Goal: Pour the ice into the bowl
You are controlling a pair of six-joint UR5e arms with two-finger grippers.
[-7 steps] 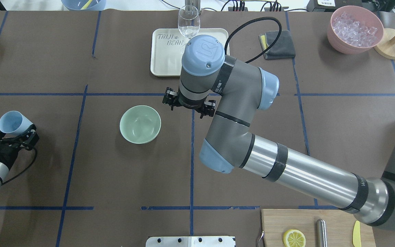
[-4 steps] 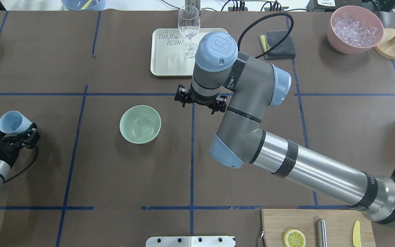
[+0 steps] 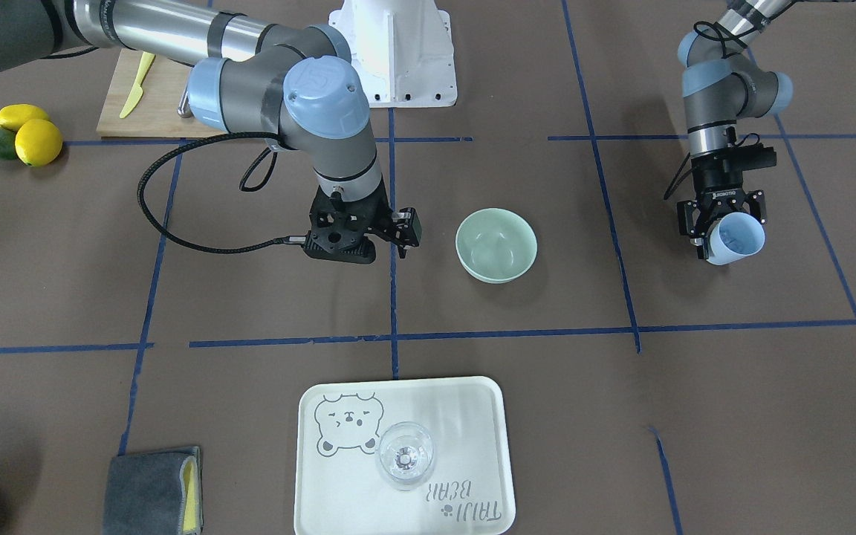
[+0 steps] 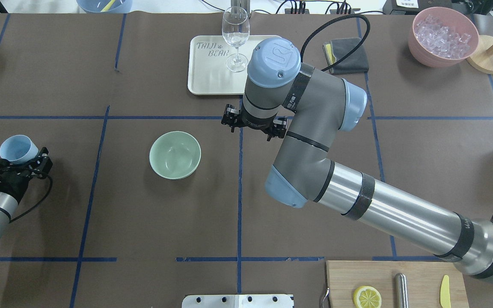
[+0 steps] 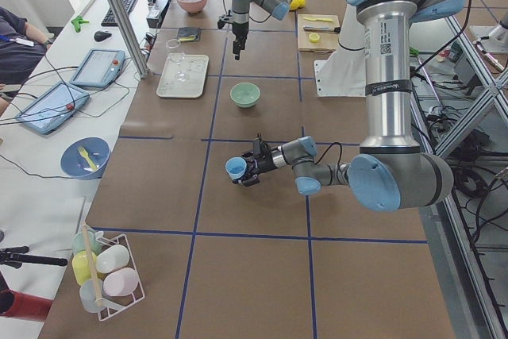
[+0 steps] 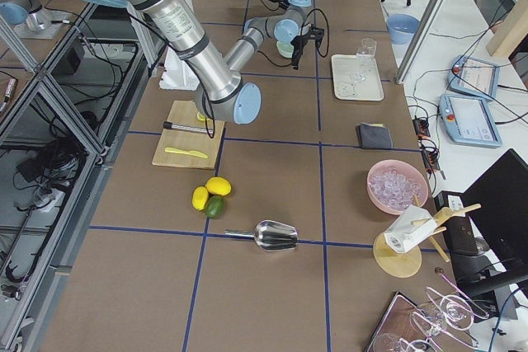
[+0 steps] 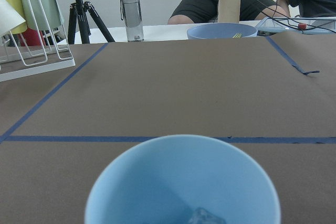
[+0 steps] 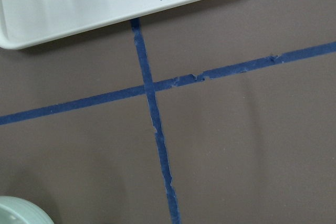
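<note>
My left gripper (image 4: 30,164) is closing on a light blue cup (image 4: 18,149) above the table's left side, well left of the bowl. It shows in the front view (image 3: 721,223) with the cup (image 3: 736,239) leaning. The left wrist view looks into the cup (image 7: 181,182), and a clear ice cube (image 7: 202,216) lies at its bottom. The pale green bowl (image 4: 174,154) stands empty near the table's middle (image 3: 495,244). My right gripper (image 3: 365,241) hangs open and empty to the bowl's right in the overhead view. The bowl's rim (image 8: 18,211) shows in the right wrist view's corner.
A cream tray (image 4: 208,77) with a wine glass (image 4: 235,34) lies behind the right wrist. A pink container of ice (image 4: 443,36), a wooden stand (image 4: 490,55) and a grey cloth (image 4: 347,55) sit at the far right. A cutting board (image 4: 396,284) with a lemon slice lies near the right.
My right arm has swung to the right, away from the bowl, and its wrist now sits near the tray's corner. My left gripper with the cup has shifted slightly.
</note>
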